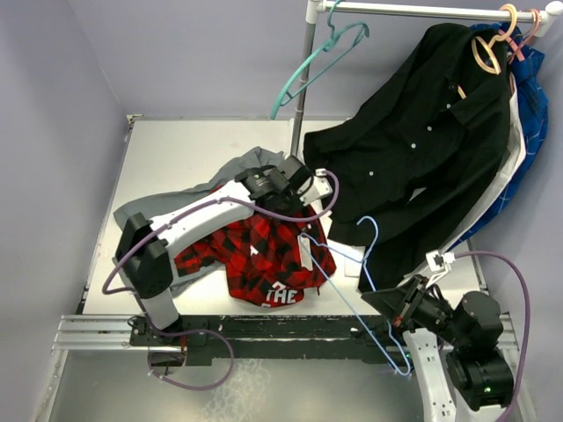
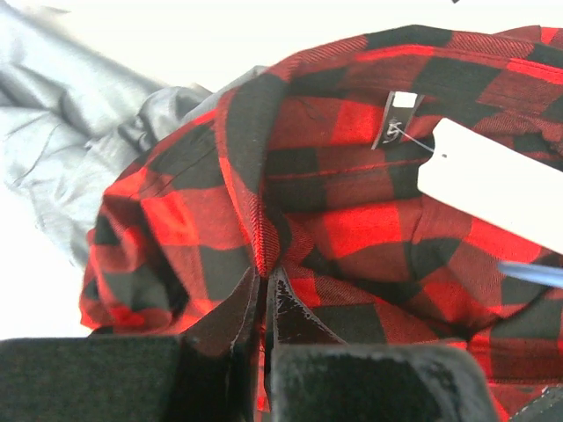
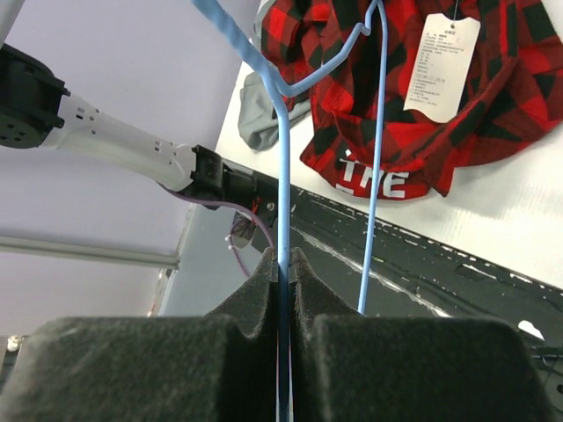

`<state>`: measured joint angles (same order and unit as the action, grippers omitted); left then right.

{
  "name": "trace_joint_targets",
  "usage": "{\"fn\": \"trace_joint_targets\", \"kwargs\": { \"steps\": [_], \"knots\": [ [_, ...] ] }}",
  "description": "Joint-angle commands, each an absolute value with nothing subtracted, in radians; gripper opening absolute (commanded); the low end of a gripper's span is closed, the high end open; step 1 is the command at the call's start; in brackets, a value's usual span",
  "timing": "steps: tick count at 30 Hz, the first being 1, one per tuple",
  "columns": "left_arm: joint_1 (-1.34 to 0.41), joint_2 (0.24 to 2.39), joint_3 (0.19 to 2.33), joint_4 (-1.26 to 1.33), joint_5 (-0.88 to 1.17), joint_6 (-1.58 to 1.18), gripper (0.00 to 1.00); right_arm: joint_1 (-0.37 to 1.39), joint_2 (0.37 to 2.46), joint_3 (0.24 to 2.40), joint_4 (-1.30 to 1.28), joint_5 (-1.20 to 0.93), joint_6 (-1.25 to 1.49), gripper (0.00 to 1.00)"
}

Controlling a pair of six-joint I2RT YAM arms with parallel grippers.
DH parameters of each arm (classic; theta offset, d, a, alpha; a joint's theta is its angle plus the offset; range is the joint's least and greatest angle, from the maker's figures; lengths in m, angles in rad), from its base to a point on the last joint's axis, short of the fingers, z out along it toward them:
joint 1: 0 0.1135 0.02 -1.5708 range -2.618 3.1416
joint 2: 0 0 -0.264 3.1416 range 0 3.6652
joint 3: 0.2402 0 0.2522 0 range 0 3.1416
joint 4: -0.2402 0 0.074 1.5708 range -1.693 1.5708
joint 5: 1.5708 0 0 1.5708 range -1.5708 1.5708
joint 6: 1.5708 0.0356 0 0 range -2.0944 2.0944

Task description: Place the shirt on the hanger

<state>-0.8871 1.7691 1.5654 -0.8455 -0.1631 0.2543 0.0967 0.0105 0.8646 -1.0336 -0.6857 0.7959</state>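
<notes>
Top external: several shirts [image 1: 255, 251], several hangers [image 1: 352, 303].

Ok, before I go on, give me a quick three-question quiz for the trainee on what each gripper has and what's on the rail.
1. True or false: the right gripper is shut on the pale blue hanger.
2. What does the left gripper pinch? A) the grey shirt B) the plaid shirt C) the white tag
3. What colour is the empty hanger on the rail?

Key: 1 true; 2 B; 3 teal.
</notes>
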Motion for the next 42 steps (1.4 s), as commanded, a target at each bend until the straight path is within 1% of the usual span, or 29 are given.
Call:
{"fn": "trace_joint_targets", "kwargs": {
  "steps": [1,8,13,19,25,34,42],
  "knots": [
    [-0.859,1.659,1.533,-0.823,-0.141,0.252,0.03,0.090,0.027,0.828,-0.897,-0.748,0.837,0.00],
    [-0.834,1.643,1.528,-0.837,-0.125,0.249,0.03,0.086,0.110,0.750,-0.693,-0.737,0.871,0.00],
    [-0.829,1.653,1.579,-0.859,-0.101,0.249,0.04,0.086,0.201,0.688,-0.543,-0.750,0.889,0.00],
    [-0.829,1.683,1.644,-0.891,-0.091,0.244,0.03,0.089,0.312,0.675,-0.408,-0.737,0.883,0.00],
    [-0.826,1.674,1.663,-0.908,-0.056,0.238,0.03,0.101,0.325,0.581,-0.240,-0.721,0.992,0.00],
    [-0.819,1.677,1.672,-0.891,-0.063,0.257,0.04,0.119,0.399,0.546,-0.095,-0.680,1.030,0.00],
    [-0.819,1.703,1.750,-0.889,-0.069,0.287,0.05,0.166,0.526,0.531,0.056,-0.616,1.019,0.00]
  ]
}}
